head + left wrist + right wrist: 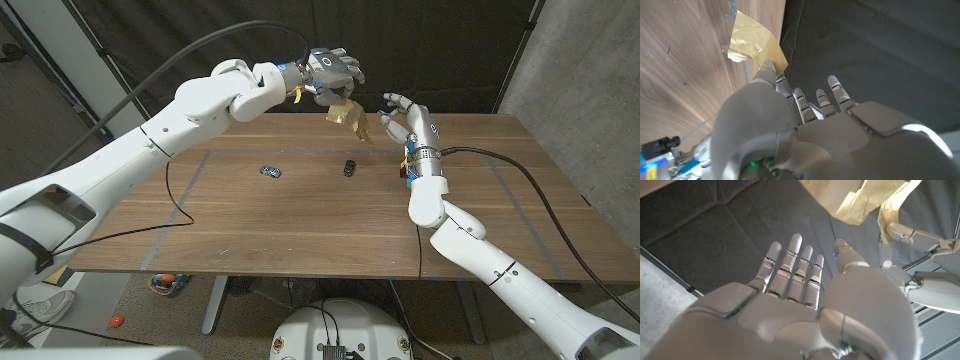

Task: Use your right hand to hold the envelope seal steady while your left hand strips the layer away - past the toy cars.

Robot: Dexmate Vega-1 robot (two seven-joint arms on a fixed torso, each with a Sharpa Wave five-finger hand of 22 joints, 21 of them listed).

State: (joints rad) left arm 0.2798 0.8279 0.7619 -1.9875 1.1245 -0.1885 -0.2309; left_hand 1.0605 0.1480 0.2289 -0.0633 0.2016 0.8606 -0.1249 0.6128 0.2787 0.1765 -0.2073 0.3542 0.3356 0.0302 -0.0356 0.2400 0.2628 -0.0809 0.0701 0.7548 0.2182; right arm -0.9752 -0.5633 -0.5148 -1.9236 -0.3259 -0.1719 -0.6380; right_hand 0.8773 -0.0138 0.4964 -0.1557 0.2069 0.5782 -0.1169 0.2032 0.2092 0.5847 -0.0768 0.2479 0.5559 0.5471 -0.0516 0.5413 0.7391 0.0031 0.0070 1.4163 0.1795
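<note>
**Envelope held aloft over the far counter edge**

Black curtain hangs behind a wooden counter (pixel 300 215) marked with faint taped lines. Raised above its far edge, the left hand (pixel 333 72) holds a crumpled tan envelope (pixel 350 117), which hangs down from the fingers, clear of the wood. In the left wrist view the same envelope (pixel 754 44) sticks out past the thumb of the left hand (pixel 805 125), pinched at one corner, while the other fingers (pixel 822 97) reach out straight and close together.

Just beside the envelope, on the side away from the left hand, the right hand (pixel 403 118) stands upright with its fingers apart and slightly curled, holding nothing. Whether a fingertip touches the paper cannot be told from the head view. In the right wrist view the right hand (pixel 805 305) shows its fingers (pixel 790 262) stretched out side by side, with the envelope (pixel 860 197) hanging beyond the fingertips and the left hand's fingers (pixel 910 232) next to it.

Two toy cars lie on the counter nearer the robot than both hands: a small blue-grey toy car (pixel 270 171) below the left forearm, and a dark toy car (pixel 348 167) almost under the envelope, near the right wrist. The two are well apart from each other.
</note>
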